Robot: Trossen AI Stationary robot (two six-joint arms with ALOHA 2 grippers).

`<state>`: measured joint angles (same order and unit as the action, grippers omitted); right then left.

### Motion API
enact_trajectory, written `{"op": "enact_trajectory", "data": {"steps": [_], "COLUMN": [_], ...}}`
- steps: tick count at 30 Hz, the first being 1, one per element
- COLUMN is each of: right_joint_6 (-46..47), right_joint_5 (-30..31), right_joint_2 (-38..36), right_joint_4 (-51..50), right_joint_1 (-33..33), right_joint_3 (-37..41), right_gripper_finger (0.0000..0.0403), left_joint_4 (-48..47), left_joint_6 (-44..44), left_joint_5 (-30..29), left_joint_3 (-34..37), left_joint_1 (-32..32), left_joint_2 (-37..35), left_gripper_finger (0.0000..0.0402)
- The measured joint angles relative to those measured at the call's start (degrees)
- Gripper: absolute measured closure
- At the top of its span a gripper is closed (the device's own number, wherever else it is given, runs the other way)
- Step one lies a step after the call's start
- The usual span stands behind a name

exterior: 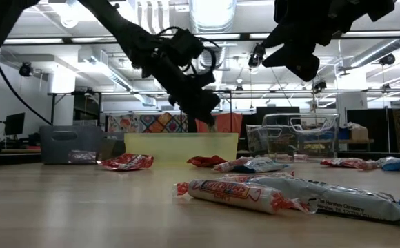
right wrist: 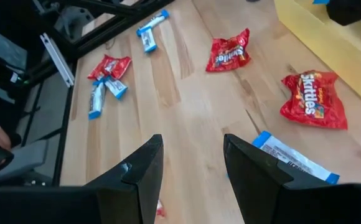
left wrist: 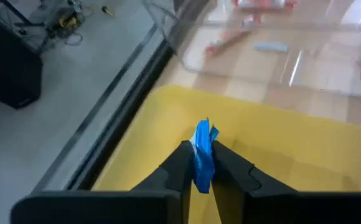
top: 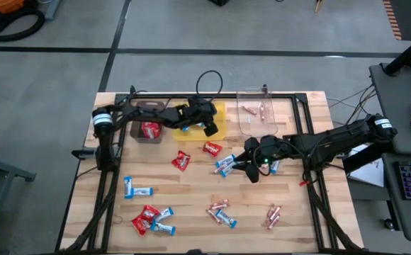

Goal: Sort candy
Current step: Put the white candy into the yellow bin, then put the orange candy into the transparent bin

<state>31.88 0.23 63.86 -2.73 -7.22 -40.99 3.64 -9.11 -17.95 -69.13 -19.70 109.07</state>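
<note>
My left gripper (top: 210, 129) hangs over the yellow bin (left wrist: 292, 143), shut on a blue-and-white bar (left wrist: 202, 152). My right gripper (top: 251, 168) hovers open above the table's middle, with nothing between its fingers (right wrist: 193, 174). Below it on the wood lie a blue-and-white bar (right wrist: 292, 158) and two red packets (right wrist: 310, 99) (right wrist: 230, 53). More candy lies flat on the table: red packets and blue bars at the near left (top: 152, 221), and pink sticks (top: 220, 209) (top: 273, 214). The brown bin (top: 149, 129) holds red packets, and the clear bin (top: 257, 117) holds pink sticks. My left gripper pinches the blue-and-white bar between its two fingers, and one wrapper end (left wrist: 204, 132) sticks out past the fingertips. The fingers slant down from the table's left toward the bin. The bar is lifted clear above the yellow bin's floor.
A black frame (top: 305, 134) runs around the tabletop. The three bins stand in a row along the far edge. Bare wood lies between the candy clusters at the table's middle and near side.
</note>
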Motion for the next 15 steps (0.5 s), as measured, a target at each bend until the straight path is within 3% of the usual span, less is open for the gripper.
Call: {"op": "enact_trajectory", "data": {"steps": [10,15], "right_joint_6": [-0.46,-0.46], "right_joint_5": [-0.04,-0.07], "right_joint_2": [0.0,0.0], "right_joint_4": [-0.03,-0.03], "right_joint_1": [0.0,0.0], "right_joint_3": [0.02,0.02], "right_gripper_finger": [0.0243,0.0243], "left_joint_4": [-10.19,-11.9], "left_joint_6": [-0.29,0.66], "left_joint_5": [1.1,7.38], "left_joint_3": [-5.6,-6.22], "left_joint_1": [0.14,1.16], "left_joint_2": [1.62,0.64], "left_gripper_finger": [0.0311,0.0297]}}
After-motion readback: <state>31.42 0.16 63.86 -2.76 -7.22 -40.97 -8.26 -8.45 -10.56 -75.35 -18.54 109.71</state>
